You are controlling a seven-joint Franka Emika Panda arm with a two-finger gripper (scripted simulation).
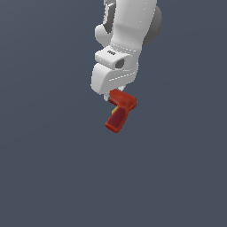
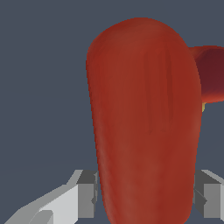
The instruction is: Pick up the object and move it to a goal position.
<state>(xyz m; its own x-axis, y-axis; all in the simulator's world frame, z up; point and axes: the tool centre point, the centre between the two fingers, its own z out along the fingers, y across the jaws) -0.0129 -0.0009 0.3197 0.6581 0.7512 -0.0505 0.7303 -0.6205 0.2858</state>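
A smooth, matte white arm (image 1: 126,31) with rounded casings reaches down from above against plain dark grey-blue, its blocky hand (image 1: 111,95) clamped on the object (image 1: 120,111), a small glossy red pistol-shaped piece held in the air; its darker handle slants downward, with a yellow fleck at the trigger. In the wrist view grey fingers (image 2: 87,194) press either side of its rounded body

We see the object (image 1: 120,110), a small red pistol-shaped item, hanging in the air with its body uppermost and its darker red handle angled down toward the exterior view's left; a tiny yellow trigger shows beside the handle.
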